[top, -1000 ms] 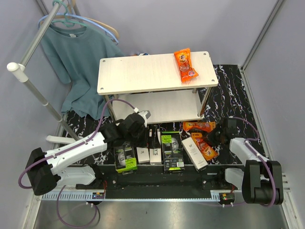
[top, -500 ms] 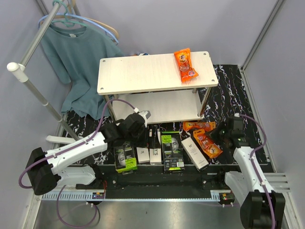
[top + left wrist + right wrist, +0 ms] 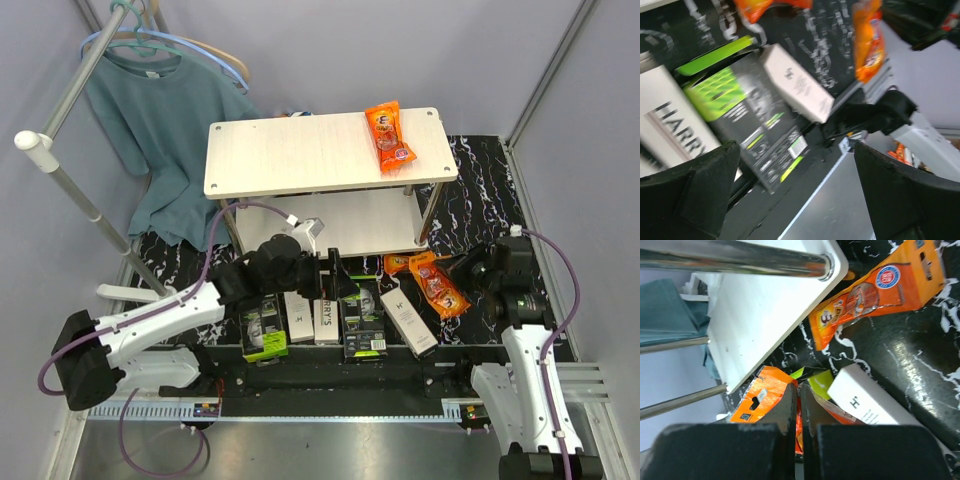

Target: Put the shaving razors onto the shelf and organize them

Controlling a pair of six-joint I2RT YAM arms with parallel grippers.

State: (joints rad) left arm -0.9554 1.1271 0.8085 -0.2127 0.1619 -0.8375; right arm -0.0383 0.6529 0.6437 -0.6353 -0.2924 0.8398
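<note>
Five razor boxes lie in a row on the mat before the shelf (image 3: 270, 165): a black-and-green one (image 3: 263, 330), two white ones (image 3: 298, 315) (image 3: 325, 320), a second black-and-green one (image 3: 362, 318) and a slanted white one (image 3: 408, 320). My left gripper (image 3: 335, 278) hovers open and empty over the middle boxes. Its wrist view shows its fingers (image 3: 705, 185) wide apart above the black box (image 3: 755, 120), the white "H" box (image 3: 797, 82) and a "HARRY'S" box (image 3: 670, 120). My right gripper (image 3: 472, 272) is shut on an orange snack packet (image 3: 440, 285), also seen in its wrist view (image 3: 762, 395), held above the mat.
A second orange packet (image 3: 405, 262) lies on the mat by the shelf's right leg (image 3: 740, 260). A third (image 3: 388, 135) lies on the top board. A teal shirt (image 3: 160, 130) hangs on a rail at back left. A black rail (image 3: 330, 365) edges the mat in front.
My right gripper has lifted the orange packet off the mat beside the slanted white box and carried it straight up. My left gripper has moved right over the middle boxes.
</note>
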